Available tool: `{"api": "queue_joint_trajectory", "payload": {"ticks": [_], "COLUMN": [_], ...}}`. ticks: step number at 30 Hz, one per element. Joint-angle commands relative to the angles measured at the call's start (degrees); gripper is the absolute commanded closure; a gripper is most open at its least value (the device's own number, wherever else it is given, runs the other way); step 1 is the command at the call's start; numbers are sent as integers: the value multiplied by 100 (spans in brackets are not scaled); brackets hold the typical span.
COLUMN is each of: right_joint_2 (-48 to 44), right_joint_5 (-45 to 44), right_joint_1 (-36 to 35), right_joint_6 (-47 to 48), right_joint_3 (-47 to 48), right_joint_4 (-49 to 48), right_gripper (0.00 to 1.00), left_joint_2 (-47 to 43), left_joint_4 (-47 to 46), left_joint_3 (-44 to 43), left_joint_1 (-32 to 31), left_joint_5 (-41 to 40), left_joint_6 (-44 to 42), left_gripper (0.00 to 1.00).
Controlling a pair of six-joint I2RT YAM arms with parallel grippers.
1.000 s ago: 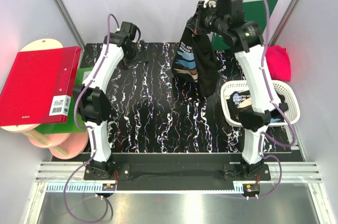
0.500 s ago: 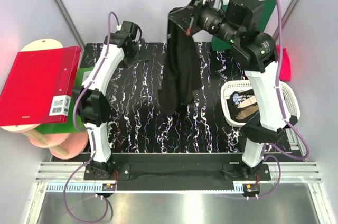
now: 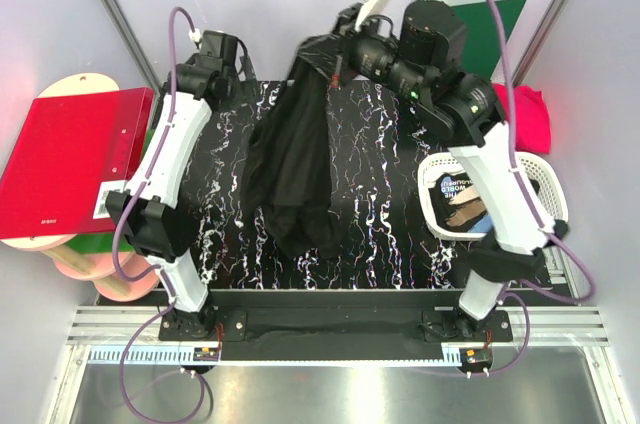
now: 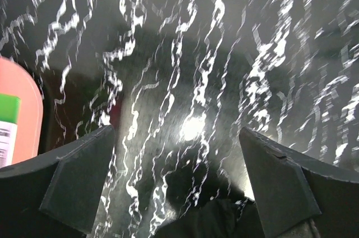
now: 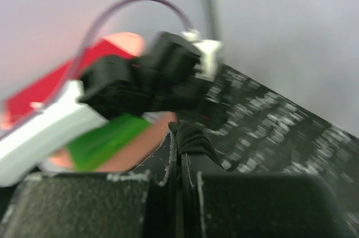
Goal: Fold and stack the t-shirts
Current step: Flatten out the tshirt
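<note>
The left gripper [image 4: 175, 131] hovered spread and empty over the table's [image 3: 400, 234] far-left corner. Mid-table, the black t-shirt [image 3: 295, 164] dangled, limp and light, its top edge pinched by the right gripper [image 3: 335, 52]. A grip on a second corner would probably spread it.

Right arm [image 3: 500, 184] high, right fingers [image 5: 84, 210] pinched together, left fingers [image 4: 78, 182] spread wide

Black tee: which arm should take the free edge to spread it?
Likely left: left fingers are open, empty, near the hanging tee; right fingers are shut on its top.
</note>
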State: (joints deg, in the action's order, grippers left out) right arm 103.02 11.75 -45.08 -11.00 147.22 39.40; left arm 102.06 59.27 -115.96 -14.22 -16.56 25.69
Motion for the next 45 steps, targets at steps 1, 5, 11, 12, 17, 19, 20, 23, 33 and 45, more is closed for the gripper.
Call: {"api": "queue_joint_trajectory", "payload": {"ticks": [1,5,11,12,17,19,20,23,33,45], "right_joint_2": [-1046,-1871,-1620,-1497,-557,-284,-265,-335,-748,-1056], "right_joint_5": [-2026,-2368,-3028,-3169,-3478,-3460,-3416,-3109,-2520,-2265], "right_joint_1": [794,1992,3056,3084,3163,3155,3163,3172,3163,3163], "right_joint_6": [557,116,2,54,169,73,3,-95,-218,-297], "right_joint_3": [-1324,-3544,-4667,-4702,-4467,-4176,-4018,-3920,-4324,-4676], "right_joint_4": [-336,-721,-1206,-1206,-1032,-655,-609,-600,-521,-363], "right_gripper": [100,100,100,100,77,10,0,0,0,0], "left_joint_2": [24,103,323,384,516,622,648,832,2010,2933], "left_joint_4": [-117,-108,-117,-108,-126,-99,-91,-82,-372,-662], "left_joint_3": [381,329,153,135,82,126,274,635,399,-216], "left_joint_1": [-20,-55,-90,-125,-353,-537,-616,-977,-1839,-1839], "left_joint_5": [47,56,302,450,1179,1864,2102,2937,3747,3272], "left_joint_6": [155,94,50,41,-230,-345,-459,-547,-495,-407], "left_gripper": [1,1,1,1,1,1,1,1,1,1]}}
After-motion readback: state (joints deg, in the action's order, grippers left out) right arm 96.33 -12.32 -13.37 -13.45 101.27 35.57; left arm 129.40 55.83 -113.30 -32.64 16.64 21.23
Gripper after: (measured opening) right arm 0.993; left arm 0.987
